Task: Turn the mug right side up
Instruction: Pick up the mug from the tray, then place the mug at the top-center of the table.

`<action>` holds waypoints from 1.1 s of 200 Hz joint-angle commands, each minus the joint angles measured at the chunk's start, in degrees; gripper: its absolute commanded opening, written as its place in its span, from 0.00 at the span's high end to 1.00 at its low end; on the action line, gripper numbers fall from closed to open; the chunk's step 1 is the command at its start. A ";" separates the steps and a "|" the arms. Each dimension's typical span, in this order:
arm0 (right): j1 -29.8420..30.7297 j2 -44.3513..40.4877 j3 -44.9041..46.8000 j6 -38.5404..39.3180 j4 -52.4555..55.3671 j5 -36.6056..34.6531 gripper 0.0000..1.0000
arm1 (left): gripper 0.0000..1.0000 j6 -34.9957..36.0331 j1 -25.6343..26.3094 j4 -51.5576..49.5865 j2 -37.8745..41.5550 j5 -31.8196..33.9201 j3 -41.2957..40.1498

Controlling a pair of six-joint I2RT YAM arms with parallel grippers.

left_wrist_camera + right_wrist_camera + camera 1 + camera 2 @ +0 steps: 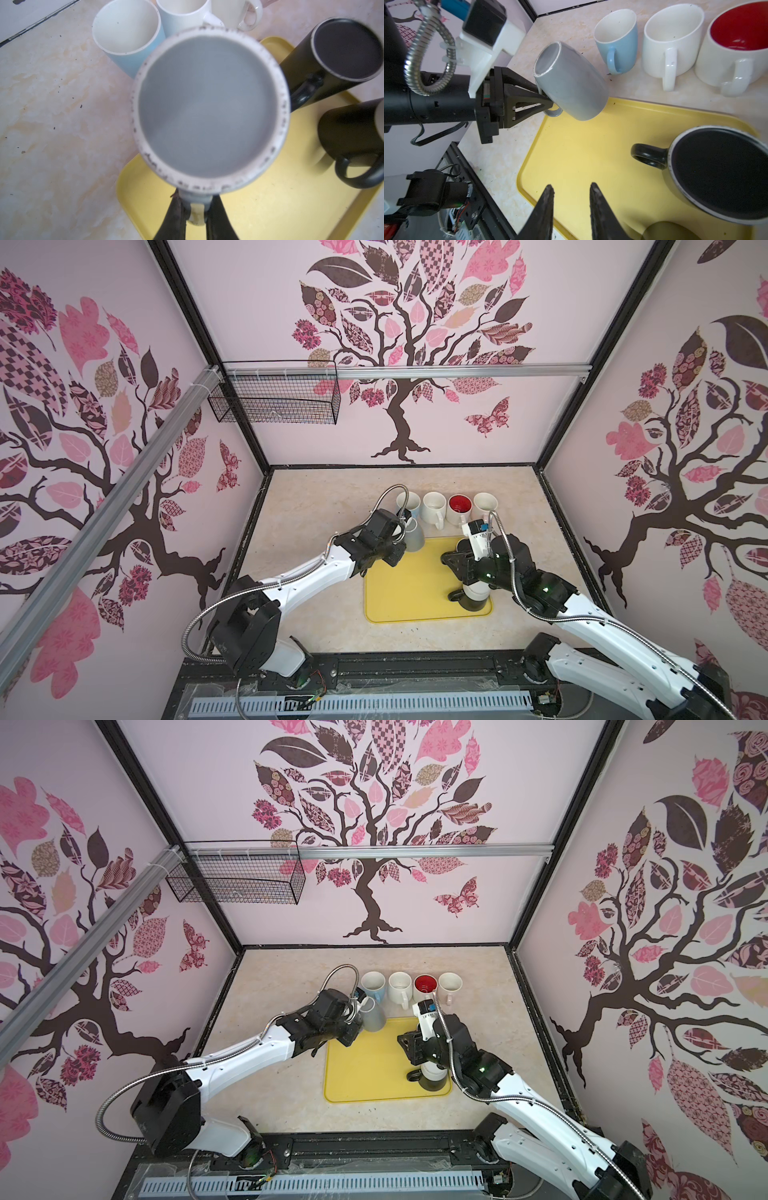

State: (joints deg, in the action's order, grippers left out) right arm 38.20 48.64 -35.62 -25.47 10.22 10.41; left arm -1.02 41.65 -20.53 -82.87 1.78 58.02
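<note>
1. Our left claw (546, 98) is clamped narrow on the handle (554, 112) of the grey mug (571, 87).
2. The grey mug hangs tilted from that grip. Its speckled base faces up and back toward the left arm, and its mouth points down and away, so it is not yet right side up.
3. In both top views the grey mug sits at the far left corner of the yellow tray (581, 155). We cannot tell whether its lower rim touches anything.
4. Our right claw (571, 187) has its jaws a little apart with nothing between them, and it hovers over a bare part of the tray.
5. Just beside the right claw a black mug (345, 47) stands bottom up on the tray, with its handle pointing toward the tray's middle.
6. The other black mug (351, 133) stands on the tray close by. Its near edge is blurred in the left wrist view.
7. Beyond the tray, four mugs stand upright in a row on the marbled worktop (316, 510): a blue mug (618, 41), a white mug (670, 41), a red-lined mug (737, 56) and a cream mug (485, 502).
8. The blue mug is the nearest of the row to the grey mug.
</note>
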 commanded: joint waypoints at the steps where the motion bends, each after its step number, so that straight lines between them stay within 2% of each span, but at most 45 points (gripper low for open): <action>1: 0.14 -2.09 1.79 -5.02 -6.46 6.36 0.65 | 1.00 -4.44 -0.08 4.60 4.73 -3.76 -1.94; 42: 0.19 -4.96 7.66 -14.34 -19.20 11.39 0.63 | 1.00 -12.35 -0.14 6.70 11.81 -8.86 -3.14; 104: 0.13 -8.03 16.42 -26.52 -40.65 12.94 0.57 | 1.00 -25.11 -0.16 15.44 20.95 -14.39 -7.32; 149: 0.17 -5.71 17.68 -29.13 -49.33 12.92 0.49 | 1.00 -27.92 -0.10 17.55 23.19 -14.61 -8.82; 220: 0.17 4.19 16.69 -32.98 -62.09 15.87 0.50 | 1.00 -29.17 -0.09 19.05 23.54 -14.87 -9.46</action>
State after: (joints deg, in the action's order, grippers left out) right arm 38.20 50.46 -17.30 -55.86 -43.68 24.27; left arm -29.58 41.65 -8.45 -61.21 -12.32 49.69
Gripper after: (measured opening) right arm 0.507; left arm 0.152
